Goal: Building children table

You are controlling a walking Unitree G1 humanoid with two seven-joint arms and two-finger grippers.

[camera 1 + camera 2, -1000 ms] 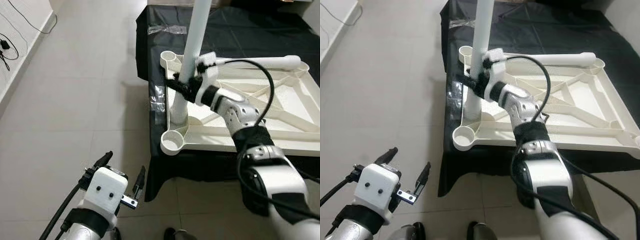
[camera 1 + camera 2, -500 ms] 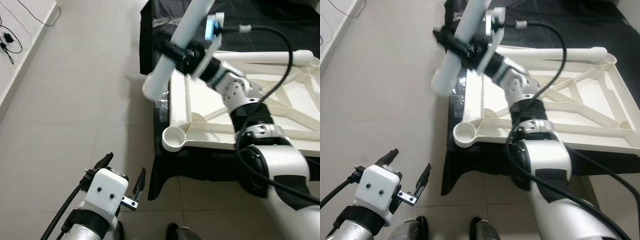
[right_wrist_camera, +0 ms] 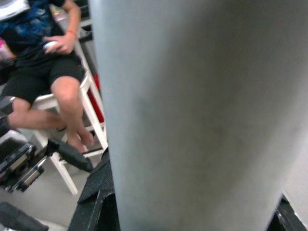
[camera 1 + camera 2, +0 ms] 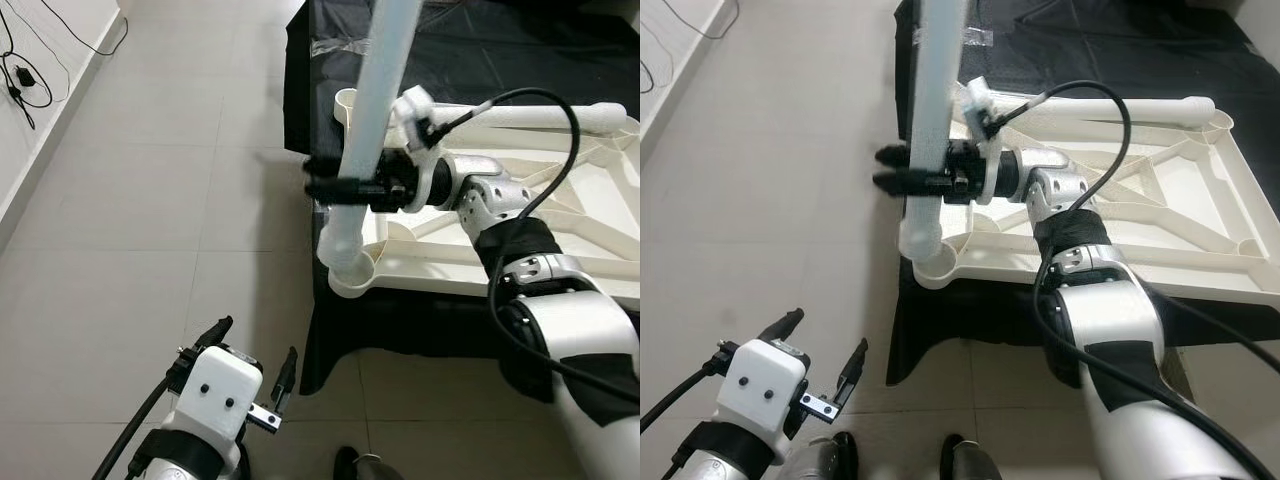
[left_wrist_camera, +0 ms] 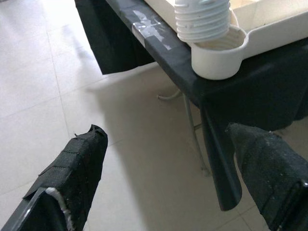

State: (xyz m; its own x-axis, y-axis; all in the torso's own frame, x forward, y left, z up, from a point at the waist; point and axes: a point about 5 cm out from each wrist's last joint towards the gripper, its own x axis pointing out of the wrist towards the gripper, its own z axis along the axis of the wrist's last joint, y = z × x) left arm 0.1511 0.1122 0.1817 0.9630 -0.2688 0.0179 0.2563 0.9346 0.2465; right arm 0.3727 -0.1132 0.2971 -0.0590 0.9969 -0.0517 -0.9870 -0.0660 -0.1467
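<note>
One white plastic threaded table leg [image 4: 372, 120], pinched by the right gripper [image 4: 325, 186], has swung upright over the upturned white tabletop's near-left corner socket [image 5: 219, 57], ready for screwing.

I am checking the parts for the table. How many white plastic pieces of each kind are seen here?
White round plastic table legs: 2 (upright leg, lying leg)
White ribbed plastic tabletop, upside down: 1
Total: 3

head eyes look down on the table leg [image 4: 372, 130]; only the right wrist view faces it closely.
</note>
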